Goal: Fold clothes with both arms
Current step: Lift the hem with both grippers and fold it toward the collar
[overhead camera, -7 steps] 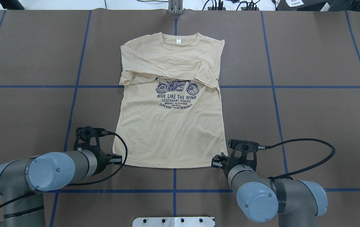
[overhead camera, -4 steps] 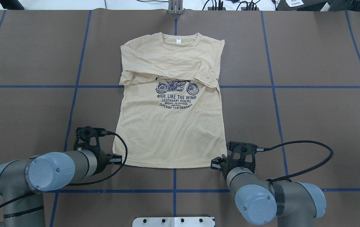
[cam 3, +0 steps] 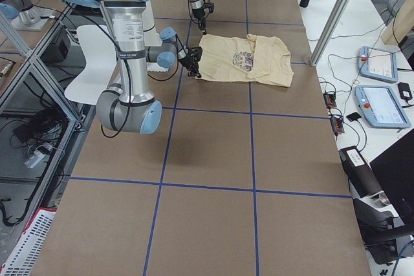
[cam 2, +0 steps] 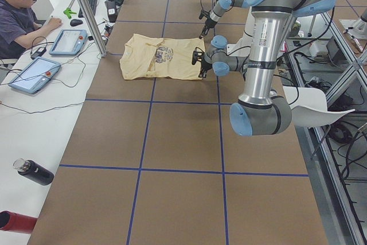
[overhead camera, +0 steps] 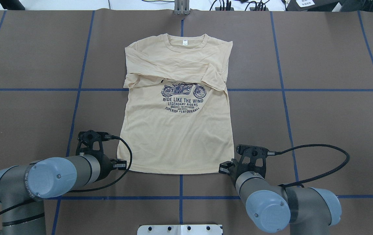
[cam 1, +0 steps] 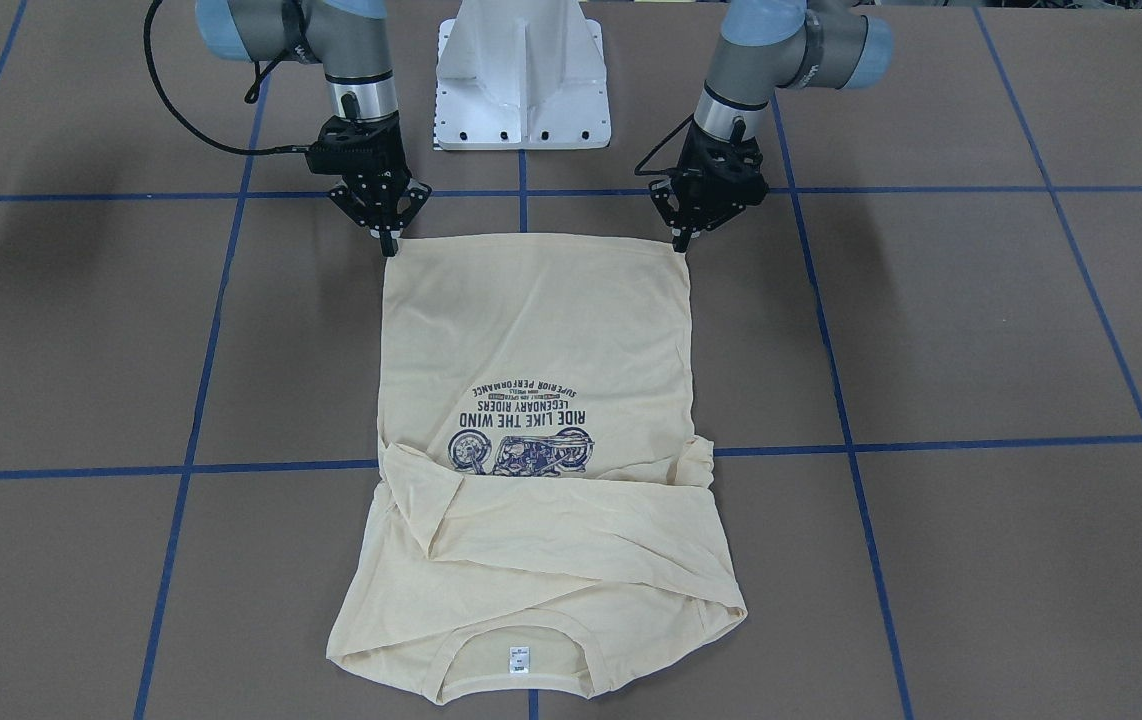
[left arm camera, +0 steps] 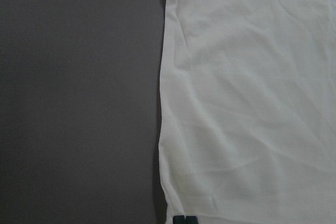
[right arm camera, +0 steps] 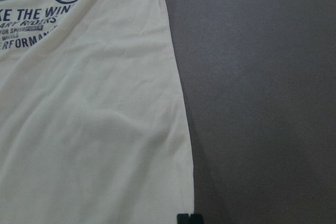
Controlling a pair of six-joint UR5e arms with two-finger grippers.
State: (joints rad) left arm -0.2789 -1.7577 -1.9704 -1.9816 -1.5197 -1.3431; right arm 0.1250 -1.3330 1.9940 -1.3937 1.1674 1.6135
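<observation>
Left fingers (cam 1: 680, 238), right fingers (cam 1: 389, 243) are clenching T-shirt (cam 1: 531, 320) hem corners — should be rising together, level, keeping hem taut toward collar.

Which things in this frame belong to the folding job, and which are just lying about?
Job: T-shirt; left gripper and right gripper, each shut on a hem corner.
Lying about: tablets, black bottle and red bottle on the side bench; white pedestal base.
</observation>
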